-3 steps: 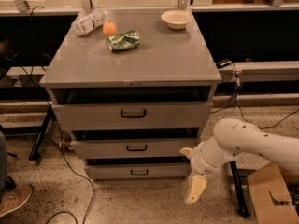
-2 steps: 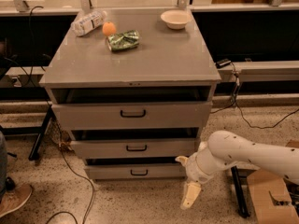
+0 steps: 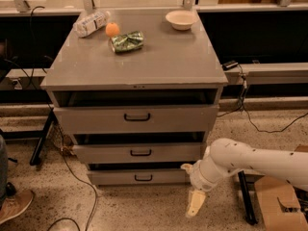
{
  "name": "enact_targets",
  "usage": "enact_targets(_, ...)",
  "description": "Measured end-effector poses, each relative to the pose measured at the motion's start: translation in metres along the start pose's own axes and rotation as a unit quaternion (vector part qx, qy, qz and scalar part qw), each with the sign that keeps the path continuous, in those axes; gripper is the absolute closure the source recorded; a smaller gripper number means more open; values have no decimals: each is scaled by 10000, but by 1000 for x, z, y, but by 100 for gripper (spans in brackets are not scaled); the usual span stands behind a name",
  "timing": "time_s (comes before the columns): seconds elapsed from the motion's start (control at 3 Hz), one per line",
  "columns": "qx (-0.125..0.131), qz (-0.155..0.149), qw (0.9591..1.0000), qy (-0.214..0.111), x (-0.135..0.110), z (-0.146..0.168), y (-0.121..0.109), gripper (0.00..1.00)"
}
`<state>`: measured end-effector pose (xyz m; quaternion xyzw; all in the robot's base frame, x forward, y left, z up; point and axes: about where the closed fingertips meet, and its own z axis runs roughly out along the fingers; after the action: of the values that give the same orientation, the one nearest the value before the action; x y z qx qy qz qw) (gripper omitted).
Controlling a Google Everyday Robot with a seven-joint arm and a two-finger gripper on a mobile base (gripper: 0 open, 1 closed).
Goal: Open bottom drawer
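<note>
The bottom drawer (image 3: pixel 115 177) is the lowest and shortest grey front of the grey cabinet (image 3: pixel 139 66), with a small black loop handle (image 3: pixel 143 178). Its front sits set back under the middle drawer (image 3: pixel 106 153). The top drawer (image 3: pixel 96 119) is the tallest. My gripper (image 3: pixel 195 202) hangs at the end of the white arm (image 3: pixel 250 162), low over the floor. It is to the right of the bottom drawer's right end and a little below it, not touching the handle.
On the cabinet top lie a plastic bottle (image 3: pixel 90 23), an orange (image 3: pixel 112 29), a green crumpled bag (image 3: pixel 127 41) and a white bowl (image 3: pixel 181 19). A cardboard box (image 3: pixel 279 203) stands at the right on the floor. Cables (image 3: pixel 72 177) and a shoe (image 3: pixel 14 206) are at the left.
My arm and gripper have moved left and slightly down, closer to the right end of the bottom drawer. The drawers have not moved.
</note>
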<state>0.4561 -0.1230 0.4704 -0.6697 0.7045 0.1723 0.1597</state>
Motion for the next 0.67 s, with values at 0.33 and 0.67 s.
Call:
enact_targets(0.33,135,-106,9996,213,24,24,-12,0)
enact_targets(0.67,161,-186,9994,250,49,55,-24,0)
